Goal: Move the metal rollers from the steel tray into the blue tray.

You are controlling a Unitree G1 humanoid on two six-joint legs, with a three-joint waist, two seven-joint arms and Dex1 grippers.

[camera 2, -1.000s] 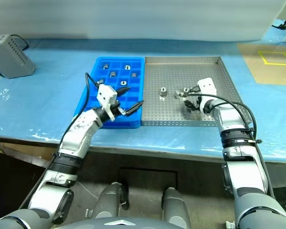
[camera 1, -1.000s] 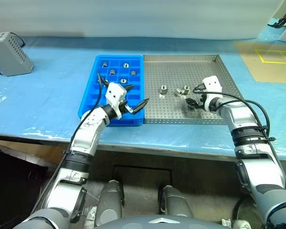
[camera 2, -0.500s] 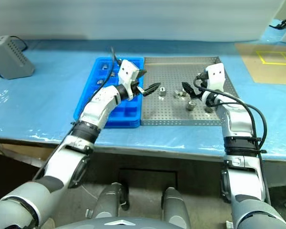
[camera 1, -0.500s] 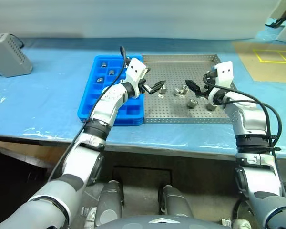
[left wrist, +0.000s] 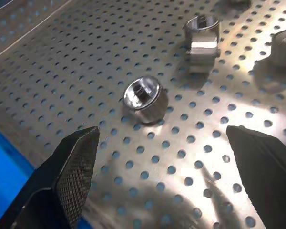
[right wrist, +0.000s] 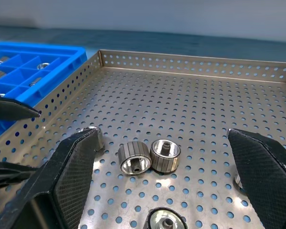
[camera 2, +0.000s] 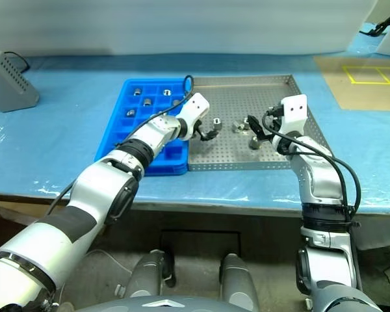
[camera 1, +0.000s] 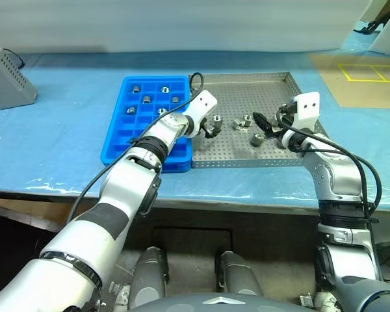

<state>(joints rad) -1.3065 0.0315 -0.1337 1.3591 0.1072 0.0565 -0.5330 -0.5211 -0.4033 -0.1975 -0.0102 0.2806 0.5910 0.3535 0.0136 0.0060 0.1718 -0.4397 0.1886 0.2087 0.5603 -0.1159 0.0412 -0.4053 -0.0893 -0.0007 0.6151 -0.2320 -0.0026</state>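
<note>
Blue sheeting covers the bench; on it the blue tray (camera 1: 114,148) already holds six of the metal rollers (camera 1: 146,99) in its far compartments. Just beside it, the steel tray (camera 1: 247,159) has about five left, so roughly half remains. Over that tray the left gripper (left wrist: 162,143) hangs, jaws wide, empty, framing one roller (left wrist: 143,98). Farther right, the right gripper (right wrist: 174,183) is likewise wide, holding nothing.

We see a matt silver perforated metal tray (right wrist: 190,102) with shiny small grey metal rollers (left wrist: 142,98). The bright blue plastic compartment tray (camera 1: 127,130) looks smooth and glossy.
</note>
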